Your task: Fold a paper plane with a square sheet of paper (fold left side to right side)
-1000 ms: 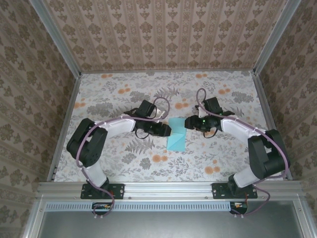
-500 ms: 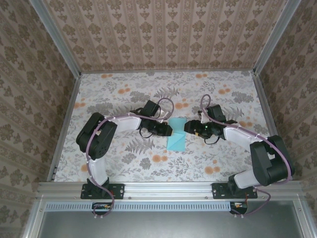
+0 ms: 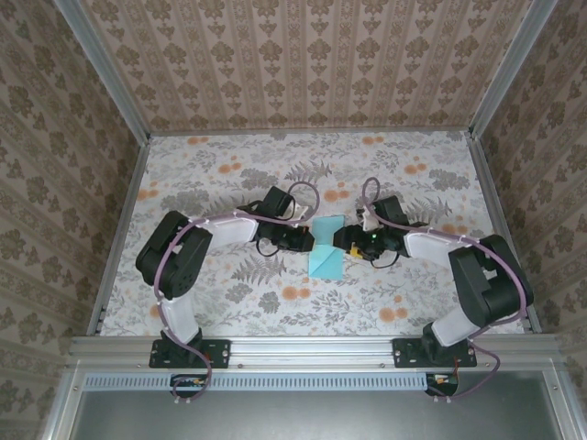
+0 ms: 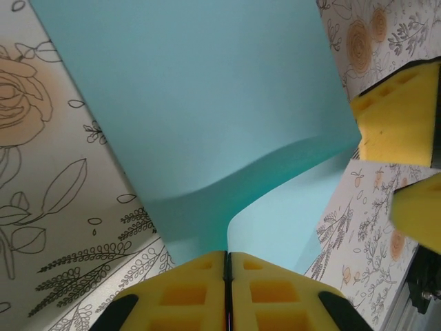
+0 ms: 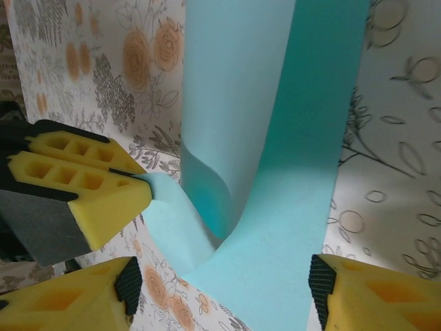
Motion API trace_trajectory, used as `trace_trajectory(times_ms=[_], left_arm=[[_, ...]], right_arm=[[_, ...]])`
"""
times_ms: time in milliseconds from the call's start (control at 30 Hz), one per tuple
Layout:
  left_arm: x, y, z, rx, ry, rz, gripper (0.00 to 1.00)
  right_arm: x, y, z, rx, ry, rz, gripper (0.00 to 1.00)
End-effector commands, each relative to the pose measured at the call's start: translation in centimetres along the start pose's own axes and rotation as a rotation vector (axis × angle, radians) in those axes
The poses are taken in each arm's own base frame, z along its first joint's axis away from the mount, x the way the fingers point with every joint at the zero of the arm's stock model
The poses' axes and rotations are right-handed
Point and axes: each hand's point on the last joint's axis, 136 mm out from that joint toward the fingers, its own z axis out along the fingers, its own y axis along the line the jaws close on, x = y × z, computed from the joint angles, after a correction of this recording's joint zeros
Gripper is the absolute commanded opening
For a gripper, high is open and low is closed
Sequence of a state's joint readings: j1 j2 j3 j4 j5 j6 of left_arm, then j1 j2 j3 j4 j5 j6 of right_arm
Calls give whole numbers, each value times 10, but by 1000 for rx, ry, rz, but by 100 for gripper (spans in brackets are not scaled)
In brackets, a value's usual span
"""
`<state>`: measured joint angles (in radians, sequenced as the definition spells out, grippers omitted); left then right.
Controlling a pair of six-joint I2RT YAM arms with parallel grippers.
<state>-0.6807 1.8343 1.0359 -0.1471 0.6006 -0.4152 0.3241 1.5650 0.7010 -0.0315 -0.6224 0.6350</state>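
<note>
Top external view first: the left claw (image 3: pixel 308 240) and the right claw (image 3: pixel 342 242) meet nose to nose over the floral table (image 3: pixel 220 183). The sheet of paper (image 3: pixel 326 264) sits right between them, its lower part spreading out on the near side of both tips.

Over to the left wrist camera, and that claw is clenched, its two yellow foam pads (image 4: pixel 186 293) pressed flat together on the sheet's near edge. It's thin, smooth, plain light-turquoise paper, no print, straight-edged. Ahead of the pads it bows up in a soft curl instead of lying flat, with a shaded hollow under the lifted layer. Beyond it, off to the right of the clenched tips, the other claw's yellow pads stand apart.

Right wrist camera now: the right claw is released, its blocky, grid-holed foam fingers (image 5: pixel 372 293) spread wide to either side, the paper running up between them. Off to its left, the left claw pinches a small curled flap of the sheet.

Against a second ago, the right claw has slid inward and nearer, close against the sheet. The paper holds the same spot between the tips.
</note>
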Motion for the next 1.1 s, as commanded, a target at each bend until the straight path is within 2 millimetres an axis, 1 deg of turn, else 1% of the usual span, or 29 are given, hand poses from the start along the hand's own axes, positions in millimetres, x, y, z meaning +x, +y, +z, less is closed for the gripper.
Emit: trace_trajectory(times_ms=[0,133,233,267,333,400,433,467,533,633,700,833,900,933,1000,1033,1067], left_arm=[[-1,-4,-7,-5,-21,28,9],[-1,-3,-6,-8,-18,24,9],[-2,-2,-6,-11,-20,24,9],[-1,-2,-6,-11,-19,21,10],[-2,-2,-6,-13,-22,22,10],[-2,0,-9,-18,-26,17,16],[-3,1,-11,-21,-32,14,21],[-5,1,-15,-22,-43,11,26],[-8,3,-24,-23,-68,-1,36],[-16,2,-45,-9,-122,-14,50],[-22,1,-64,-1,-174,-27,56],[-37,-5,-110,38,-312,-63,64],[-46,-13,-136,70,-398,-69,69],[-52,-13,-152,100,-438,-82,72],[-60,-21,-179,144,-523,-83,80],[-63,-25,-188,166,-550,-83,86],[-66,-30,-199,195,-579,-80,96]], right_arm=[[-7,18,8,-59,11,-11,65],[-9,23,17,-73,30,-9,54],[-12,26,21,-80,34,-11,43],[-12,26,22,-80,36,-8,39],[-14,27,21,-82,33,-11,28],[-15,29,20,-80,28,-17,17],[-15,29,19,-76,27,-22,12],[-16,30,17,-76,22,-28,9],[-19,34,12,-79,9,-40,6],[-25,43,1,-100,-24,-66,3],[-32,53,-10,-127,-52,-93,2],[-49,80,-39,-191,-126,-179,3],[-58,96,-55,-219,-168,-236,3],[-63,104,-63,-235,-187,-263,3],[-72,124,-81,-273,-228,-327,4],[-75,133,-88,-293,-241,-352,4],[-79,144,-96,-316,-258,-387,4]])
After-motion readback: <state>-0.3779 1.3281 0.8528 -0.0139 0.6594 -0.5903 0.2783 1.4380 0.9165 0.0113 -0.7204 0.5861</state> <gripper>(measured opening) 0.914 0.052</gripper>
